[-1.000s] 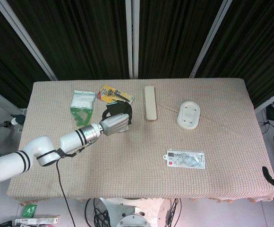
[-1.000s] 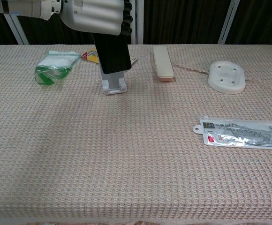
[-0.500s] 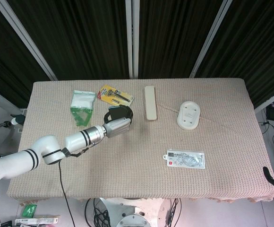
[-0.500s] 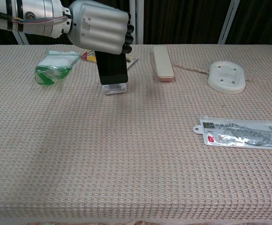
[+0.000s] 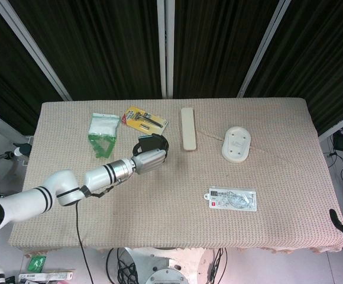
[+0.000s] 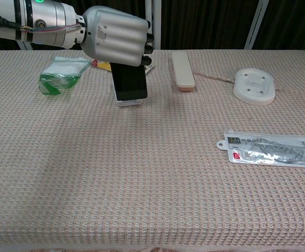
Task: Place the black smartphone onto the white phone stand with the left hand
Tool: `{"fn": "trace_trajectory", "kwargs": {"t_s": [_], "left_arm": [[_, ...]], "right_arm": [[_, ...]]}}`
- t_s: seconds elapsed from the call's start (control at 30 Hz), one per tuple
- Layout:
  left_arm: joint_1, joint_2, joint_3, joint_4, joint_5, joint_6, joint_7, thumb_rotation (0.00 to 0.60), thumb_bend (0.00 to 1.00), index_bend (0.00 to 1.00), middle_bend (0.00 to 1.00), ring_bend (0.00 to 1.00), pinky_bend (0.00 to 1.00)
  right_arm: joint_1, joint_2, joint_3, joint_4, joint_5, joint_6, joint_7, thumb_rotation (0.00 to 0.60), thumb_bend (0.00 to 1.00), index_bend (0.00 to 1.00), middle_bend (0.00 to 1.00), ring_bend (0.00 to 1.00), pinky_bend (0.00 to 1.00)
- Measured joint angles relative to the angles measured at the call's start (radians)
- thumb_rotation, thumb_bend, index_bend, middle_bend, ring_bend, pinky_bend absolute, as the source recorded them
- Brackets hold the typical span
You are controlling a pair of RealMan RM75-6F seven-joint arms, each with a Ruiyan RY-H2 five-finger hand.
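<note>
Toward ten o'clock on the table, the left hand is clamped on the top of the phone, whose lower edge meets the stand. To my eye, check it leans back settled, then open the fingers gently.

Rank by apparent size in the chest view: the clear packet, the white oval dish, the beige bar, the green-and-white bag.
1. clear packet
2. green-and-white bag and white oval dish, too alike to separate
3. beige bar
The packet lies nearest the camera.
</note>
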Motion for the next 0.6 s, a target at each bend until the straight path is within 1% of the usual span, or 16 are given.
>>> {"fn": "trace_trajectory", "kwargs": {"t_s": [0.27,0.6], "left_arm": [[-0.007,-0.007,0.002,0.029,-0.006,0.006,-0.008,0.6,0.52,0.59,0.55,0.49,0.51],[-0.003,-0.01,0.013,0.037,-0.016,0.015,-0.01,0.6,0.52,0.59,0.55,0.49,0.51]], "right_arm": [[-0.001,0.002,0.004,0.001,0.003,0.001,0.003,0.6,0.21,0.0,0.0,0.0,0.0],[0.002,0.005,0.005,-0.004,0.001,-0.003,-0.001,0.6,0.21,0.0,0.0,0.0,0.0]]}}
